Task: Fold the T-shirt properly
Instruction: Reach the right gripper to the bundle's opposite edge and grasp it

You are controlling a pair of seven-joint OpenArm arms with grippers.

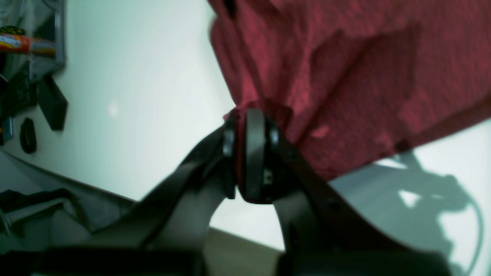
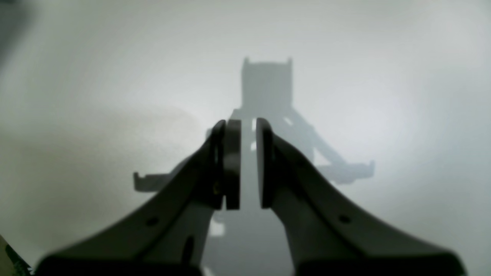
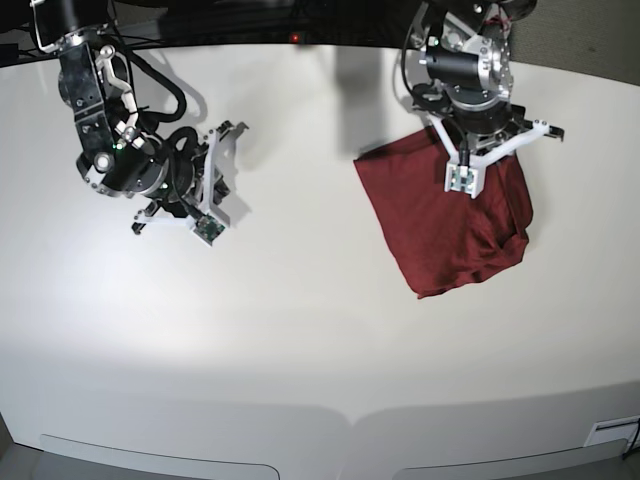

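Observation:
The T-shirt (image 3: 450,235), dark red and wrinkled, lies in a rough folded heap on the white table (image 3: 300,320), right of centre in the base view. My left gripper (image 3: 466,162) hovers over the heap's far edge. Seen from the left wrist, the left gripper (image 1: 251,115) is shut on a pinch of the T-shirt (image 1: 345,69), whose cloth spreads up and to the right. At the left of the base view, my right gripper (image 3: 192,192) hangs over bare table, far from the shirt. The right wrist view shows the right gripper (image 2: 248,126) with its pads a narrow gap apart and nothing between them.
The left wrist view shows the table's edge and, beyond it at the far left, dark clutter with an orange-labelled object (image 1: 15,43). The table's curved front edge (image 3: 330,420) runs along the bottom of the base view. Cables trail behind both arms.

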